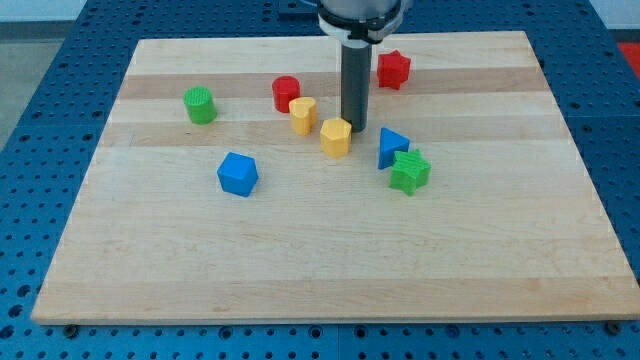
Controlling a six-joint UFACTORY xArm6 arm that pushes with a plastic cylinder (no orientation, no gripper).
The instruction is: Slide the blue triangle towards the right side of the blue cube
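The blue triangle (391, 146) lies right of the board's middle, touching a green star (409, 172) just below it on the right. The blue cube (238, 174) sits well to its left, slightly lower in the view. My tip (357, 130) is down on the board between a yellow hexagonal block (336, 137) on its left and the blue triangle on its right. It stands close to the yellow block and a short gap from the triangle.
A yellow heart-like block (303, 114) and a red cylinder (286, 93) lie up and left of the tip. A red star (393, 69) sits near the top. A green cylinder (200, 104) is at the left. The wooden board (320, 260) ends in blue pegboard.
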